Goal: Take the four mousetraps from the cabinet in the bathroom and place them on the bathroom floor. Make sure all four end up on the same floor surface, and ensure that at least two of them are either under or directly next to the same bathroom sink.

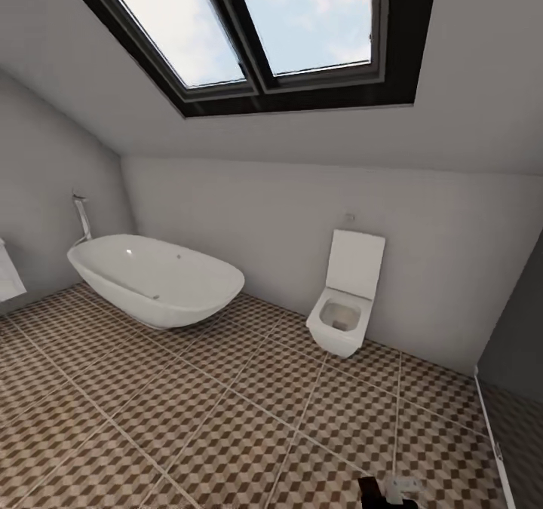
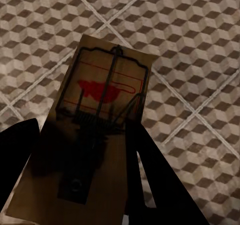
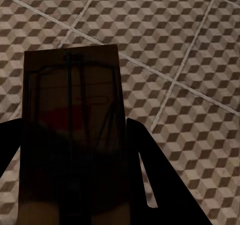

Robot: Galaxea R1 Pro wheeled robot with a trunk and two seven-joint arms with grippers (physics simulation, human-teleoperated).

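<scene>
In the left wrist view, my left gripper (image 2: 82, 131) is shut on a mousetrap (image 2: 107, 92), a brown wooden board with dark wire and a red print, held above the bathroom floor (image 2: 200, 45). In the right wrist view, my right gripper (image 3: 72, 130) is shut on a second mousetrap (image 3: 72, 110), which lies in shadow over the cube-patterned floor (image 3: 185, 60). The head view shows the same tiled floor (image 1: 226, 418) spreading ahead. The end of the bathroom sink shows at its left edge; the cabinet and the other mousetraps are out of view.
A rounded white tub (image 1: 154, 279) stands at the left, with a floor-standing faucet (image 1: 81, 219) behind it. A white toilet (image 1: 345, 302) hangs on the back wall. A dark glass partition (image 1: 516, 373) closes the right side. A skylight (image 1: 249, 26) sits in the sloped ceiling.
</scene>
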